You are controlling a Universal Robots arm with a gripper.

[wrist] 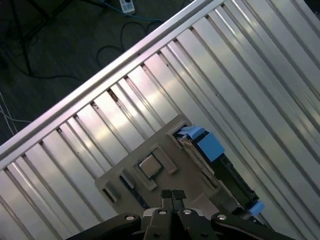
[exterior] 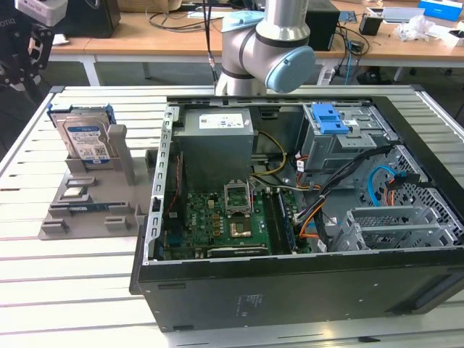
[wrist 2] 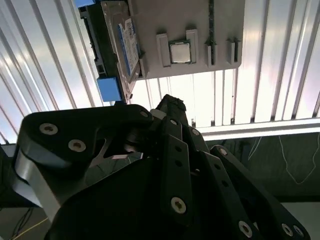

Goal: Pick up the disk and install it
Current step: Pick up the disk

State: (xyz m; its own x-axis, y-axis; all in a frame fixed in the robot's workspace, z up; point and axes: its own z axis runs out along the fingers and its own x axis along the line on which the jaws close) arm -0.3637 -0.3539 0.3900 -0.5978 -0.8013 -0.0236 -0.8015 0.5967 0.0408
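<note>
Up close in the first wrist view, the gripper [wrist: 173, 196] has its two fingertips pressed together, holding nothing; the rest of it is cut off. Farther away, the disk [wrist: 210, 146] stands on its edge in a grey holder [wrist: 161, 139] on the table [wrist: 225, 75], half hidden.

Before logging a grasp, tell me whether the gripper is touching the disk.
Apart. The exterior view shows the gripper clear of the disk, a gap between them.

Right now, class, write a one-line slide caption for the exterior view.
Disk stands in a grey holder on the slatted table, beside the open computer case, robot arm behind.
</note>
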